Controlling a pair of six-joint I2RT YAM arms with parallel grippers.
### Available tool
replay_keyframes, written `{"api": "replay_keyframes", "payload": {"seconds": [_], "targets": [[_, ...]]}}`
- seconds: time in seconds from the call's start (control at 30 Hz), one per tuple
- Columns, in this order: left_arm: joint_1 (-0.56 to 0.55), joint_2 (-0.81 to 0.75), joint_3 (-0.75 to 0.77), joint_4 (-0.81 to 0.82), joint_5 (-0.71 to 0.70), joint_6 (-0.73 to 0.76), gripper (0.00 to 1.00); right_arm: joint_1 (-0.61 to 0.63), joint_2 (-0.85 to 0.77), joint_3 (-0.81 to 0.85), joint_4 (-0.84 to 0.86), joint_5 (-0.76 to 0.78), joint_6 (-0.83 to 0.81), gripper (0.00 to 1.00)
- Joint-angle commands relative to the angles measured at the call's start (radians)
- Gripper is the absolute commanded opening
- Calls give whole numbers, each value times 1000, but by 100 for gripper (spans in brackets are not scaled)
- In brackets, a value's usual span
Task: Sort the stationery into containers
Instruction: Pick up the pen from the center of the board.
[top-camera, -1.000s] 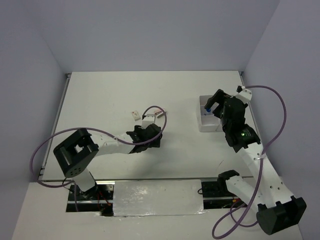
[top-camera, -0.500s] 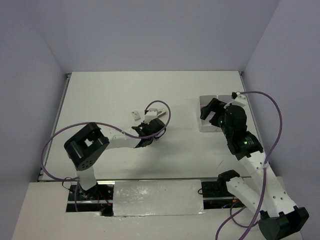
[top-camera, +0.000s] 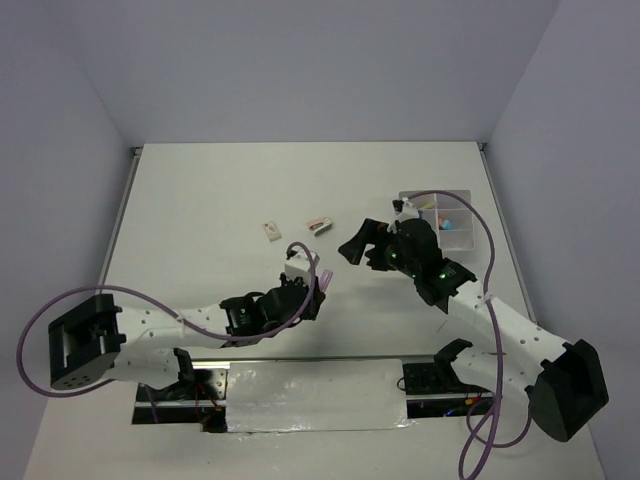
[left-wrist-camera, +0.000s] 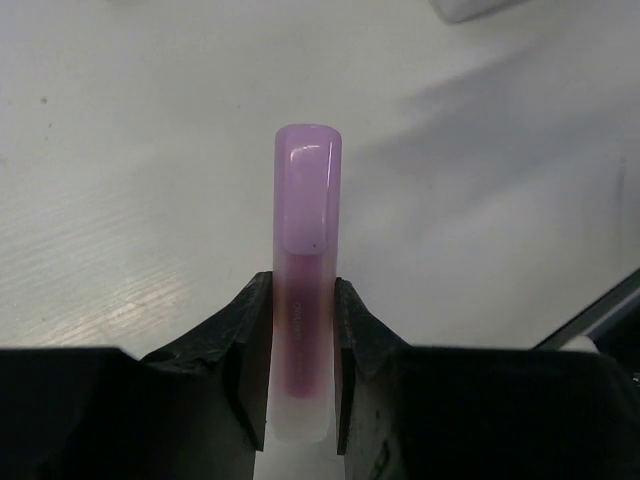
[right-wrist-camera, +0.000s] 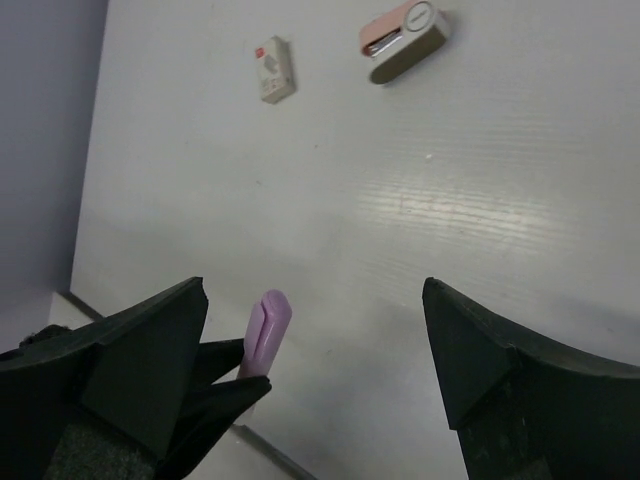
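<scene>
So since a second ago, the left arm has pulled back toward the near edge, and its fingers (left-wrist-camera: 245, 340) have gone from spread to clamped on the purple marker (left-wrist-camera: 307, 200). The right arm has left the containers (top-camera: 455, 192) and swung left. Its fingers (right-wrist-camera: 150, 360) now hang over the middle of the table (top-camera: 200, 200).

Right now the left fingers pinch the marker around its lower half, one on each side. The capped end sticks straight out past the tips. It's being held over the near-middle part of the table, clear of the surface.

The right fingers are wide apart with nothing between them. In the right wrist view the marker pokes up just near of them, close to the left one.

A small white eraser (right-wrist-camera: 273, 70) lies flat further out on the table, and a pink and grey piece (right-wrist-camera: 405, 40) sits to the right of it. The two are apart from each other and well apart from the marker.

The containers sit at the far right of the table, right of the right fingers. There are a few coloured bits (top-camera: 447, 220) inside, orange and blue, too small to name.
</scene>
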Motion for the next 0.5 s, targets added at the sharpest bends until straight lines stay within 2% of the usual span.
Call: {"api": "replay_keyframes", "payload": {"seconds": [0.0,0.2,0.37,0.43,0.47], "targets": [[-29,-96,-60,222,-39,75,0,59,-5,5,140,-28,49,94],[-42,-185,-105,350,-24,129,0,144,-11,-19,190,-103,67,88],[-43,-203,-122,417,10,161,0,194,25,-47,230,-118,87,76],[-45,-200,-123,437,19,162,0,208,51,-50,264,-135,96,59],[-46,-199,-126,446,20,164,0,213,59,-47,270,-150,96,46]]}}
